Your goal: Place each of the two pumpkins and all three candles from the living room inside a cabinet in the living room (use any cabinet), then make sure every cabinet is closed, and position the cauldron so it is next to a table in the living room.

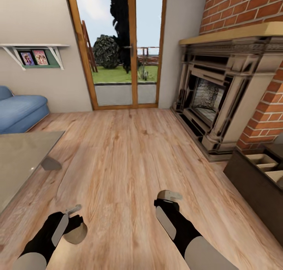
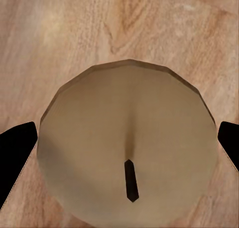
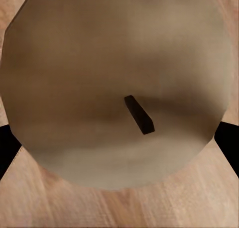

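My left gripper [image 1: 74, 227] is shut on a beige candle [image 1: 77, 234], low over the wooden floor. In the left wrist view that candle [image 2: 127, 138] shows its round top and dark wick between the black fingers [image 2: 15, 156]. My right gripper [image 1: 168, 199] is shut on a second candle [image 1: 169, 194]. In the right wrist view this candle [image 3: 109, 78] sits between the fingers [image 3: 230, 146]. The dark brown cabinet [image 1: 251, 183] stands at the right, with pale open drawer compartments [image 1: 262, 160]. The pumpkins are out of view.
A glass-topped table [image 1: 19, 160] reaches in from the left, with a blue sofa [image 1: 19, 111] behind it. A brick fireplace [image 1: 224, 97] fills the right wall beyond the cabinet. Glass patio doors [image 1: 125, 65] stand straight ahead across open wooden floor [image 1: 125, 152].
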You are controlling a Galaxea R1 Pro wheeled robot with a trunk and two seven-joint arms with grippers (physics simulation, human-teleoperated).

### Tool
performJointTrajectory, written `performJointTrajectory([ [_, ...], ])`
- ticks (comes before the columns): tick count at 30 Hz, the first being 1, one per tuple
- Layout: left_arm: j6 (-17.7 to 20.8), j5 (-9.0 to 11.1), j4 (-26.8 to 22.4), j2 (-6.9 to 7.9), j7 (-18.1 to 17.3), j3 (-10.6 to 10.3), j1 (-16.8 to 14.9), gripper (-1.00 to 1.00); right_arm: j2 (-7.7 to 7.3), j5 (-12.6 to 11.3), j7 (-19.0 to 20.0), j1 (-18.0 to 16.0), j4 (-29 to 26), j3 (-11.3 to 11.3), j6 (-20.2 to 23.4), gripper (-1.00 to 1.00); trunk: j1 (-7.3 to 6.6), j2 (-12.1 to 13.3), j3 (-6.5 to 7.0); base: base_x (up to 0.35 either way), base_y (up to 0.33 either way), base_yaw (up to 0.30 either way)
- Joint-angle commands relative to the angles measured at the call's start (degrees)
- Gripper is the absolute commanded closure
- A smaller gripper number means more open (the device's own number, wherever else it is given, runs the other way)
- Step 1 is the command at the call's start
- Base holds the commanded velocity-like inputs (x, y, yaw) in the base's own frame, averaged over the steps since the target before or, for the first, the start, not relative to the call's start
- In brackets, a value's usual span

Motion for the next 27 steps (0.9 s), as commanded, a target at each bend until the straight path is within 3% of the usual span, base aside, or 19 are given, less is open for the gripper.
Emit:
performJointTrajectory([
  [1,0.0,-0.05,0.0,0.11,-0.01,0.01,0.0,1.0,0.0,0.19,-0.05,-0.01,-0.02,0.01,0.45,1.0,0.0,0.0,0.01,0.332,0.0,0.13],
  [7,0.13,0.04,-0.01,0.92,-0.01,0.1,0.01,1.0,0.0,0.19,0.02,-0.01,0.03,0.01,1.63,1.0,0.0,0.0,0.01,0.332,0.0,0.104],
  [27,0.18,0.31,-0.01,1.08,-0.03,-0.02,0.01,1.0,0.0,0.19,0.05,-0.01,0.07,0.01,1.42,1.0,0.0,0.0,0.01,0.325,0.0,0.02],
])
